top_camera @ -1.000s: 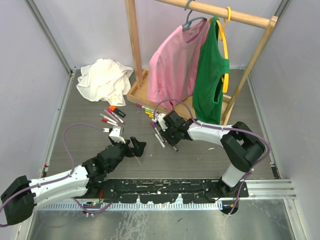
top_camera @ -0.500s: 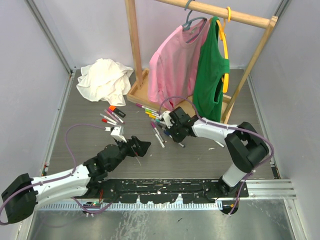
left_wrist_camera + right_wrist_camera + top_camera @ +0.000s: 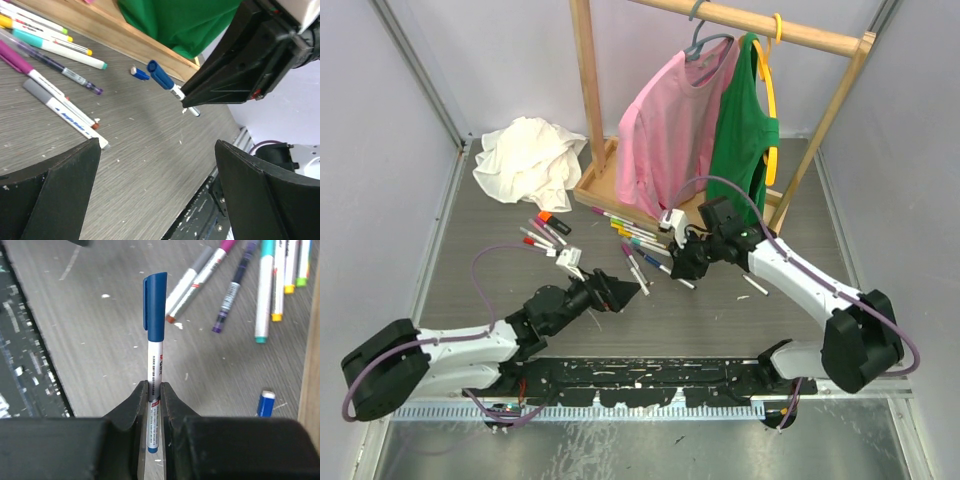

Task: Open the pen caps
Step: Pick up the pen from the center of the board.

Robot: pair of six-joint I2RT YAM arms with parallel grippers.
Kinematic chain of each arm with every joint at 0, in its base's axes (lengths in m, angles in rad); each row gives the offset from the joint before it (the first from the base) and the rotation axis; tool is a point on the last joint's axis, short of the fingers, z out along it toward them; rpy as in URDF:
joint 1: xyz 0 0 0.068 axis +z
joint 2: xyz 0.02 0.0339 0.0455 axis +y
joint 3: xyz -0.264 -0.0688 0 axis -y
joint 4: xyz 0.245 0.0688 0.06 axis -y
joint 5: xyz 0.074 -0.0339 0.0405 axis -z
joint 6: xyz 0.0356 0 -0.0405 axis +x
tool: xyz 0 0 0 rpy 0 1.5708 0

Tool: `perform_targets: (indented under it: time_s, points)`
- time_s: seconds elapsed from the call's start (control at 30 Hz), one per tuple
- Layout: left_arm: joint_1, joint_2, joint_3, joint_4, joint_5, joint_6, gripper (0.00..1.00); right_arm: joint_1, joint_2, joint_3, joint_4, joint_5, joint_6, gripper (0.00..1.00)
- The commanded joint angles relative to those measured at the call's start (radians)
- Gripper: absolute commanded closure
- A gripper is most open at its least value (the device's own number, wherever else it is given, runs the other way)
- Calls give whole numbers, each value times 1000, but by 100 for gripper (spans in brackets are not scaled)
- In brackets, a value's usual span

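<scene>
held pen: a blue-capped pen (image 3: 154,360), its white barrel clamped low down and lifted clear of the table (image 3: 720,310), just toward 3 o'clock from the middle of the top view
its cap: the blue cap (image 3: 155,300) is on, pointing to 12 o'clock in the right wrist view
right gripper (image 3: 154,390): narrow, pinched on the barrel
left gripper (image 3: 623,290): spread wide and holding nothing, near the held pen at its 8 o'clock, its opening facing the cap end
done, by my reading: none for sure; a row of pens (image 3: 638,243) lies at 10 o'clock from the right gripper. Several show coloured end plugs in the wrist views, and they look still capped. A loose blue stub (image 3: 265,403) lies at 4 o'clock from the held pen, possibly a pulled cap
left to do: this cap, the caps in the row, and perhaps the second cluster of pens (image 3: 545,232) toward 9 o'clock, too small to tell if capped
step in hand: pen presented for the pull, cap not yet gripped
</scene>
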Motion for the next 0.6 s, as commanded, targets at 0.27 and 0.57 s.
perform_targets:
  time_s: [0.27,0.57]
  points:
    - [3,271,100,483,63,-135,8,-36,-120,27,-68,-333,-126,99]
    - [4,445,174,603,94,-190,31,-36,-120,27,-70,-351,-125,99]
